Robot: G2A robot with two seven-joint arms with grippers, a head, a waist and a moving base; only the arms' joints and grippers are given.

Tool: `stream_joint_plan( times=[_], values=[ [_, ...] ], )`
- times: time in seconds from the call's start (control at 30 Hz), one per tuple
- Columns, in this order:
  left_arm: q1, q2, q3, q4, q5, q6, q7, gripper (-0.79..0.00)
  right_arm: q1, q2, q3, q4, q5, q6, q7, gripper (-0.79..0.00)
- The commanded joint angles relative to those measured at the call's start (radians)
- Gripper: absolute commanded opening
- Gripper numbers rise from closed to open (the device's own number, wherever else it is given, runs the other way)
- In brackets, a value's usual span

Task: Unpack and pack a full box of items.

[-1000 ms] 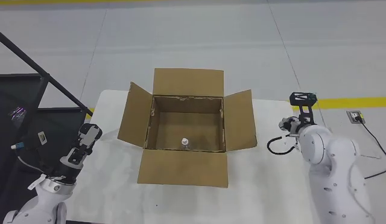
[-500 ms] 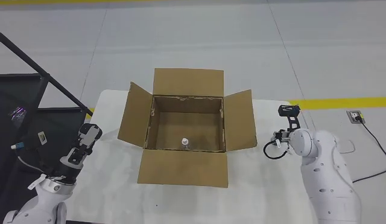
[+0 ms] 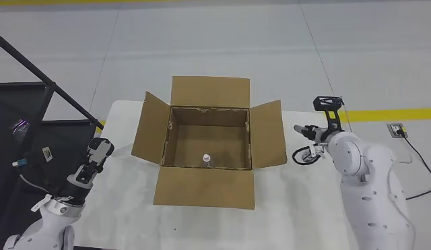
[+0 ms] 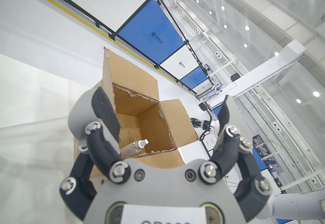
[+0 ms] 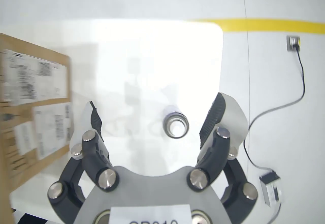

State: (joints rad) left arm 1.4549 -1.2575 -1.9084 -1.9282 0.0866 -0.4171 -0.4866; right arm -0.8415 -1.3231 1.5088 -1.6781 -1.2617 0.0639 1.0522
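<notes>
An open cardboard box (image 3: 209, 118) stands mid-table with all its flaps spread. A small clear spray bottle (image 3: 206, 159) stands on the box floor near the front wall and also shows through my left gripper (image 4: 163, 103) as the bottle (image 4: 134, 146). My left gripper (image 3: 102, 147) hangs open and empty over the table's left edge. My right gripper (image 3: 303, 145) is open just beside the box's right flap (image 3: 268, 134). In the right wrist view, a small clear round container (image 5: 175, 126) stands on the table under the right gripper (image 5: 155, 105), untouched.
The white table (image 3: 128, 115) has bare room on both sides of the box and in front of it. A black frame (image 3: 27, 115) stands off the left edge. A floor socket with a cable (image 3: 397, 130) lies to the right.
My right arm has swung its wrist toward the box's right flap, turning the gripper downward over the table. The left arm, box and bottle have stayed put.
</notes>
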Motion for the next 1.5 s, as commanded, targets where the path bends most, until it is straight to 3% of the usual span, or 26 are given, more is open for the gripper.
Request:
stream_joint_plan(
  times=[0.0, 0.13, 0.43, 0.7, 0.87, 1.07, 1.1, 1.27, 1.33, 1.47],
  values=[
    [0.000, 0.000, 0.000, 0.000, 0.000, 0.000, 0.000, 0.000, -0.012, -0.007, -0.054, -0.148, 0.048, 0.004, -0.023, 0.000],
    [0.000, 0.000, 0.000, 0.000, 0.000, 0.000, 0.000, 0.000, 0.045, -0.026, -0.232, -0.185, 0.123, -0.041, 0.017, 0.000],
    [0.000, 0.000, 0.000, 0.000, 0.000, 0.000, 0.000, 0.000, 0.323, -0.128, -0.673, 0.252, 0.288, -0.013, 0.084, 0.000],
    [0.000, 0.000, 0.000, 0.000, 0.000, 0.000, 0.000, 0.000, 0.459, -0.229, -0.817, 0.606, 0.472, 0.057, 0.006, 0.000],
    [0.000, 0.000, 0.000, 0.000, 0.000, 0.000, 0.000, 0.000, 0.500, -0.272, -0.866, 0.707, 0.471, 0.122, -0.046, 0.000],
    [0.000, 0.000, 0.000, 0.000, 0.000, 0.000, 0.000, 0.000, 0.536, -0.309, -0.908, 0.781, 0.478, 0.156, 0.047, -0.037],
    [0.000, 0.000, 0.000, 0.000, 0.000, 0.000, 0.000, 0.000, 0.541, -0.315, -0.912, 0.791, 0.483, 0.158, 0.063, -0.111],
    [0.000, 0.000, 0.000, 0.000, 0.000, 0.000, 0.000, 0.000, 0.559, -0.337, -0.922, 0.845, 0.496, 0.150, 0.073, -0.268],
    [0.000, 0.000, 0.000, 0.000, 0.000, 0.000, 0.000, 0.000, 0.564, -0.345, -0.924, 0.870, 0.501, 0.142, 0.066, -0.403],
    [0.000, 0.000, 0.000, 0.000, 0.000, 0.000, 0.000, 0.000, 0.578, -0.361, -0.926, 0.920, 0.509, 0.122, 0.051, -0.579]
  ],
)
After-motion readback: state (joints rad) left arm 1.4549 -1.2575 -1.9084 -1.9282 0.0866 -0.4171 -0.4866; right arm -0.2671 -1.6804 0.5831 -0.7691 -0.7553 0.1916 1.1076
